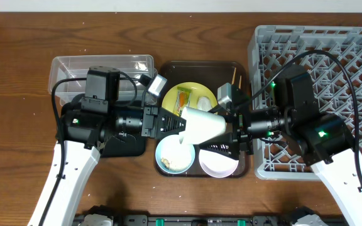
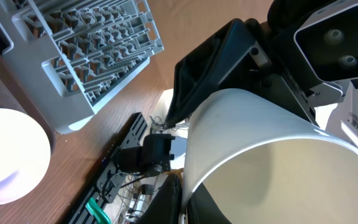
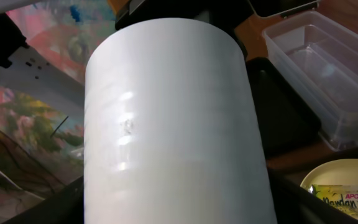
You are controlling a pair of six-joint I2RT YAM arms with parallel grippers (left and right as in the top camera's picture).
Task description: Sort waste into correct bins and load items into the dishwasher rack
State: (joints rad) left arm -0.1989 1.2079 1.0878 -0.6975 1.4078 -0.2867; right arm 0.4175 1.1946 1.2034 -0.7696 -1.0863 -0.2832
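Note:
A white cup (image 1: 203, 125) lies on its side in the air above the dark-brown serving tray (image 1: 200, 64), held by my left gripper. My left gripper (image 1: 171, 122) pinches the cup's rim (image 2: 260, 143), one finger inside and one outside (image 2: 182, 208). My right gripper (image 1: 234, 129) is closing around the cup's body (image 3: 173, 124). On the tray sit the yellow plate (image 1: 193, 90) with the green-and-orange wrapper (image 1: 183, 98) and a white scrap (image 1: 205, 100), the light-blue bowl (image 1: 175, 154) with pale grains (image 1: 166, 163), the white-pinkish bowl (image 1: 217, 163) and chopsticks (image 1: 236, 78).
The grey dishwasher rack (image 1: 357, 50) stands at the right, next to the tray. The clear tub (image 1: 102, 63) is at the back left, with the black tray (image 1: 127, 147) in front of it, partly under my left arm.

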